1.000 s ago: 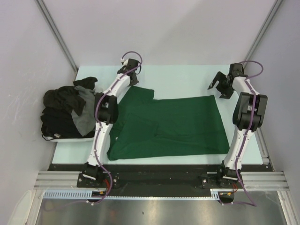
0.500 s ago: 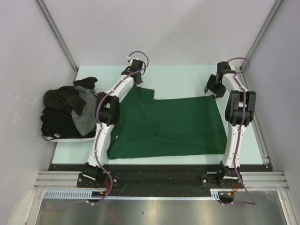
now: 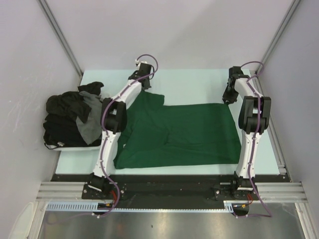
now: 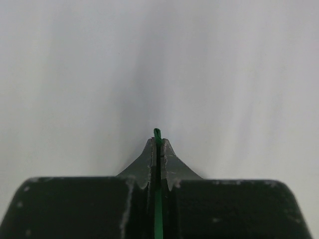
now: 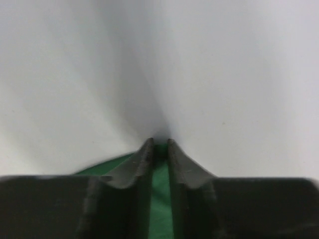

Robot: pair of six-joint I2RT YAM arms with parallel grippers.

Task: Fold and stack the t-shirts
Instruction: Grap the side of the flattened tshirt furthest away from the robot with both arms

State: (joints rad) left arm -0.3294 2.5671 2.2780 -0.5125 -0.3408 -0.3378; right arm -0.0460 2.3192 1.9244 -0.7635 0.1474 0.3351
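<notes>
- Pale green table [image 3: 199, 82] in a booth with plain grey walls [image 3: 199, 30], seen from above; two white arms are bolted side by side at its near edge.
- Nearest the arm bases, we see a dark green t-shirt [image 3: 184, 132] lying spread across the middle of the table, its near left part rumpled.
- At the table's left edge, a heap of black and grey t-shirts [image 3: 67, 117] sits in a white tray [image 3: 65, 146], beside the left arm.
- Farther back, the left gripper [image 3: 144, 83] is at the shirt's far left corner. In the wrist view, its fingers [image 4: 172, 167] are pressed together, pinching a thin edge of green cloth that pokes just past the tips.
- At the shirt's far right corner is the right gripper [image 3: 228, 97]. Its fingers [image 5: 184, 167] are drawn close on green cloth, which fills the narrow gap between them.
</notes>
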